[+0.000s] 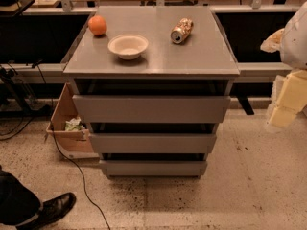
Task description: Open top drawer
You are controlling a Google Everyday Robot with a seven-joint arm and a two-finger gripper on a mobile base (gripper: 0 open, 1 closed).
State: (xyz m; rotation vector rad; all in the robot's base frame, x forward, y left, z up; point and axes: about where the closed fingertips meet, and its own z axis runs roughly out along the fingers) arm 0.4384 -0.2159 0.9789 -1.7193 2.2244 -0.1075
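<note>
Top drawer (pixel 151 108) shows as the widest and tallest of three grey fronts, shut or nearly so, with a dark gap just above its panel and none of its inside visible. Right of the drawer and well apart from it, at the picture's edge, hangs the gripper (pixel 287 102), a pale yellowish shape under the white arm (pixel 297 37); whether it is open or closed cannot be told, and it touches nothing. Just below the drawer sit the two slimmer fronts, the middle drawer (pixel 152 143) and the bottom drawer (pixel 153 167). Above the drawer lies the grey top (pixel 201 56), bearing a white bowl (pixel 128 46) over the drawer's left half, an orange (pixel 97 25) farther back and left, and a can (pixel 182 30) on its side over the right half. Left of the drawer and lower, a cardboard box (pixel 64 116) stands on the speckled floor (pixel 249 186). Far below and left of the drawer, a black shoe (pixel 55 207) rests on that floor.
</note>
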